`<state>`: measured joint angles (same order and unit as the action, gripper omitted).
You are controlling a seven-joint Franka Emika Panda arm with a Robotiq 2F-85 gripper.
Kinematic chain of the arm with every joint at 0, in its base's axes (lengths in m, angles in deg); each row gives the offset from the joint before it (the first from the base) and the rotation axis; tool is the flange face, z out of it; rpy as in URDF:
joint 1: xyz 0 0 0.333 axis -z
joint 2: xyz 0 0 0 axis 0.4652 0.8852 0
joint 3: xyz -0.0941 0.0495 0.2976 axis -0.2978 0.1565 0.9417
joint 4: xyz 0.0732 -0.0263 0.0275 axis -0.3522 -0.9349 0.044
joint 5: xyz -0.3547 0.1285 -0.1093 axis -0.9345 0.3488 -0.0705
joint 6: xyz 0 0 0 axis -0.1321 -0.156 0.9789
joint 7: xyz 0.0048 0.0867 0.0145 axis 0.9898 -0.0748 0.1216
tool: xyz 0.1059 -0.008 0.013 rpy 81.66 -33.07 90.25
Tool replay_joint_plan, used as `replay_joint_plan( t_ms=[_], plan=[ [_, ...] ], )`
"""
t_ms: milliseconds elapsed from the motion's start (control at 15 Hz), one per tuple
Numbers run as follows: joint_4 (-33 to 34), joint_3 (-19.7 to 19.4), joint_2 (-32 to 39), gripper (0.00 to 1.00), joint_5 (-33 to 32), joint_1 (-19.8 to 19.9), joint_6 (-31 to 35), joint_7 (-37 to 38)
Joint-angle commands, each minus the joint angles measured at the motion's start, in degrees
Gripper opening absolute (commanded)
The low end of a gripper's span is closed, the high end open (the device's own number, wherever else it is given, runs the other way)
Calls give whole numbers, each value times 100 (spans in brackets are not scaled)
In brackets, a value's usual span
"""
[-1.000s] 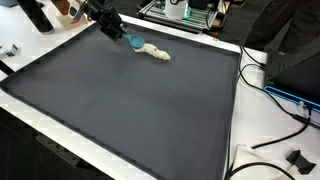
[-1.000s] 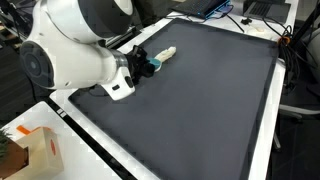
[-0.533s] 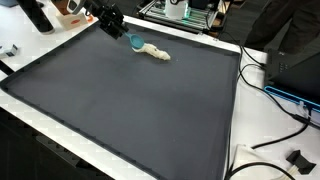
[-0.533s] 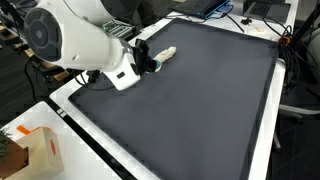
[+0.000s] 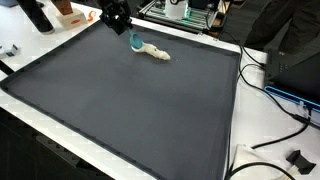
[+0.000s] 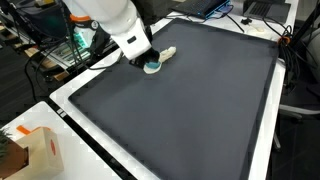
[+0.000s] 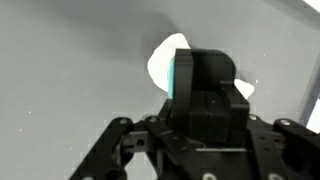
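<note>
Gripper [image 5: 122,26] hangs over the far corner of the mat [image 5: 120,110], just above and beside the teal head [image 5: 137,42] of the spoon [image 5: 152,51]. Spoon is held by the gripper above the mat, over a separate pale, lumpy thing.

The pale thing's long axis runs approx. along the mat's far edge, w/ one end nearest the gripper and the other pointing away from it. The spoon hangs from the gripper, its handle between the fingers and its head below them. There's only the one arm, and it's at the handle end.

In an exterior view the gripper [image 6: 145,57] looks to be right over the head [image 6: 153,67], handle [image 6: 168,52] going up into it.

Grip state: holding the spoon. In the wrist view the gripper [image 7: 205,85] fills the middle of the frame, w/ a teal sliver at its side and a pale patch behind (prob. the spoon and the pale thing, but blurred). The spoon is held off the mat in both exterior views.

Containers: none on the mat. A cardboard box [image 6: 38,148] sits beyond the mat's near corner, well apart from the gripper. What's in it doesn't show.
</note>
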<state>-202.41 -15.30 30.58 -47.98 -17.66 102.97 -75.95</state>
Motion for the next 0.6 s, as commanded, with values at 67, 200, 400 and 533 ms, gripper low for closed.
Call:
replay_joint_plan(
  t_ms=[67,200,400,533],
  plan=[
    [-907,182,-988,25,-1176,-357,1113,1085],
    [-1105,283,-1281,25,-1679,-478,1429,1628],
    [-1280,410,-1655,25,-2419,-610,1582,2427],
    [-1346,496,-1889,25,-2777,-683,1541,2943]
  ],
)
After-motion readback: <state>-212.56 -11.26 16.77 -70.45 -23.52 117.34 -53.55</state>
